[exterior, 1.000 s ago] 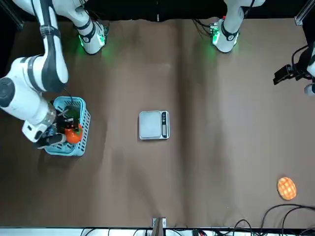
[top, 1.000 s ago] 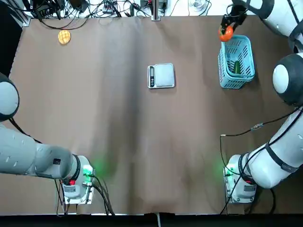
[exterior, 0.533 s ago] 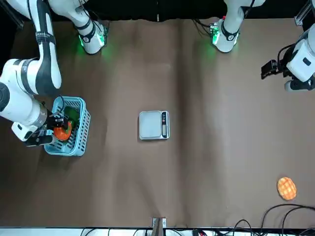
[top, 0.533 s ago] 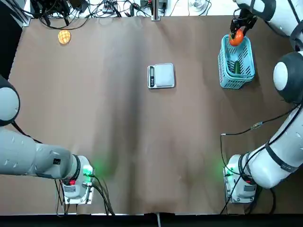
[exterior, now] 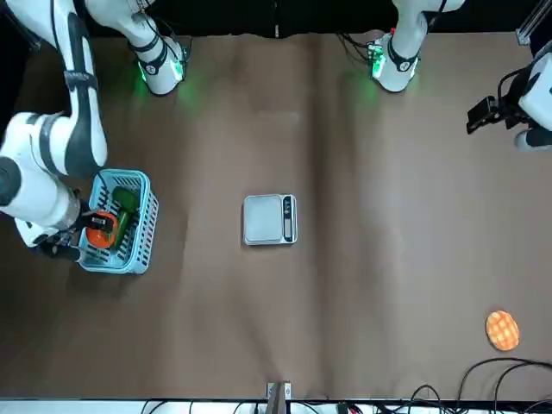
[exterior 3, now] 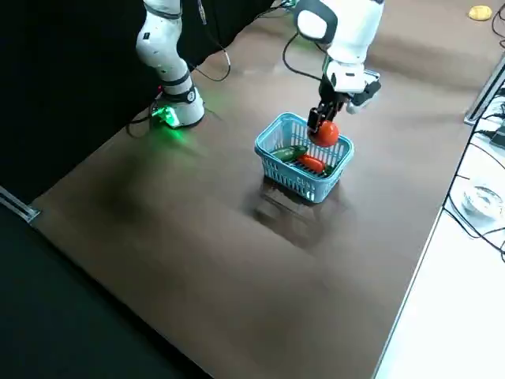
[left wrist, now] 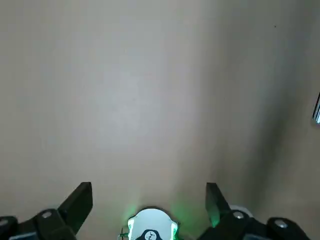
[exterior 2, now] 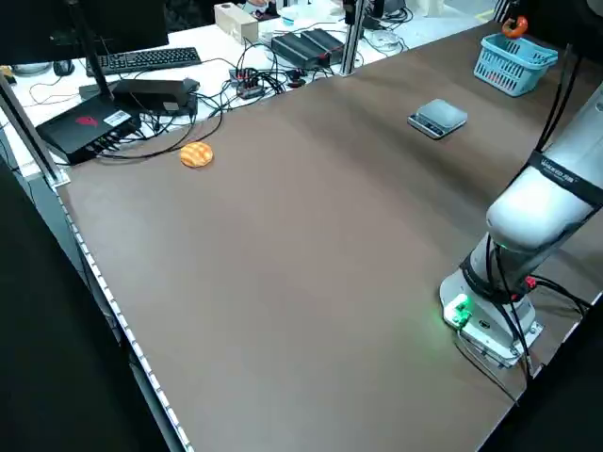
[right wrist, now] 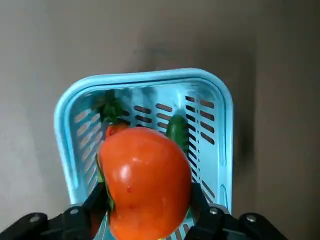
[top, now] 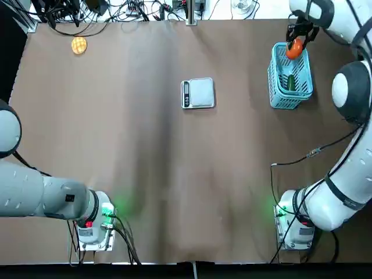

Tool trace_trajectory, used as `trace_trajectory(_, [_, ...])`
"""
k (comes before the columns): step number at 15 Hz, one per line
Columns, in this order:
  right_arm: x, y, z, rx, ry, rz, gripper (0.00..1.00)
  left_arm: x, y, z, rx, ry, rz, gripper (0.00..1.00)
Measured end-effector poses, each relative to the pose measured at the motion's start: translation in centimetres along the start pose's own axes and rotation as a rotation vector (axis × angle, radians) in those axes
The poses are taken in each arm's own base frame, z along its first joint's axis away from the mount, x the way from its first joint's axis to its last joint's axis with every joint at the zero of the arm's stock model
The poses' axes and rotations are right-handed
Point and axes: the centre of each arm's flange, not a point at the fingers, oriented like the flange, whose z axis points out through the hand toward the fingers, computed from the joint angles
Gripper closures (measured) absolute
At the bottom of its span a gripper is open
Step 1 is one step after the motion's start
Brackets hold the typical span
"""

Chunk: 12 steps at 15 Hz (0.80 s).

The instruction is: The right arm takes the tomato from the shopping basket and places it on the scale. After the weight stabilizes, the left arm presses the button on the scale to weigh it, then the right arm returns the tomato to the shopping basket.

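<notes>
The orange-red tomato (top: 294,47) (right wrist: 145,182) is held in my right gripper (top: 296,43) (right wrist: 148,197), which is shut on it. It hangs over the far end of the light-blue shopping basket (top: 272,75) (exterior 3: 304,185), well above rim height (exterior 3: 324,133). In the front view the tomato (exterior: 102,233) shows inside the basket's outline (exterior: 147,226). The silver scale (top: 198,93) (exterior: 263,219) lies bare at the table's middle, its dark strip on its left. My left gripper (left wrist: 148,189) is open over bare table, far off at the left side.
A green vegetable (right wrist: 176,131) and a red one with green leaves (right wrist: 114,127) lie in the basket. A yellow-orange waffle-like disc (top: 79,45) (exterior: 502,329) sits at the far left corner. Cables and boxes line the table's far edge.
My right gripper has carried the tomato from beyond the basket's far left corner to over its far end and lowered it. The left arm shifted slightly.
</notes>
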Motion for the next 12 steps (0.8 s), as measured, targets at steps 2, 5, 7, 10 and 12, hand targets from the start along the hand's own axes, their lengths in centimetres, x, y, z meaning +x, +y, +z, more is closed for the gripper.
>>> trace_trajectory(2, [0.5,-0.3,1.7,-0.019,0.005,0.038,0.29,-0.4,-0.1,-0.4,0.001,0.008,-0.001,0.0])
trace_trajectory(5, [0.2,-0.4,4.8,-0.029,0.009,0.116,0.29,-0.5,-0.1,-0.5,0.006,0.009,-0.005,0.0])
trace_trajectory(7, [-0.3,-0.7,6.6,-0.037,-0.007,0.145,0.29,-0.5,-0.1,-0.5,0.006,0.008,-0.006,0.0])
trace_trajectory(10, [-0.9,-1.0,8.3,-0.047,-0.035,0.161,0.29,-0.5,0.2,-0.5,0.007,0.009,0.001,0.0])
trace_trajectory(12, [-1.2,-1.0,9.2,-0.052,-0.044,0.164,0.29,-0.5,0.3,-0.5,0.007,0.009,0.001,0.0])
